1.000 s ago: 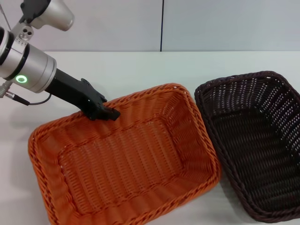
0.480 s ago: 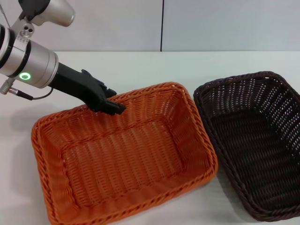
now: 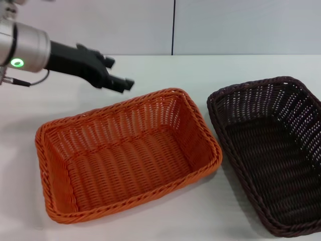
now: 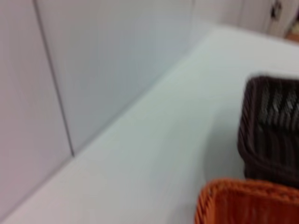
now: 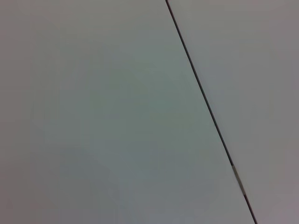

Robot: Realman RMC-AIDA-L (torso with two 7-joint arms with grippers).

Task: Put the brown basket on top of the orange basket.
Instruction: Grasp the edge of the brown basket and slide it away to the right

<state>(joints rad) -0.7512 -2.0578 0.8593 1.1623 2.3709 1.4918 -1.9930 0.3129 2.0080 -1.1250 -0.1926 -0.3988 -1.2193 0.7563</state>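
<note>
The orange basket (image 3: pixel 131 103) lies flat on the white table, left of centre in the head view. The brown basket (image 3: pixel 235 90) lies right beside it on its right, its left side almost touching the orange basket's near right corner. My left gripper (image 3: pixel 118 75) is open and empty. It hovers just above and behind the orange basket's far rim, clear of it. The left wrist view shows a corner of the orange basket (image 4: pixel 243 200) and an end of the brown basket (image 4: pixel 268 130). The right gripper is out of view.
The white table (image 3: pixel 200 70) runs back to a pale wall with a dark vertical seam (image 3: pixel 173 27). The right wrist view shows only a pale surface with a dark seam (image 5: pixel 205 107).
My left gripper has let go of the orange basket's far rim and risen up and back. The basket has dropped from its tilt and now lies flat, a little further from me.
</note>
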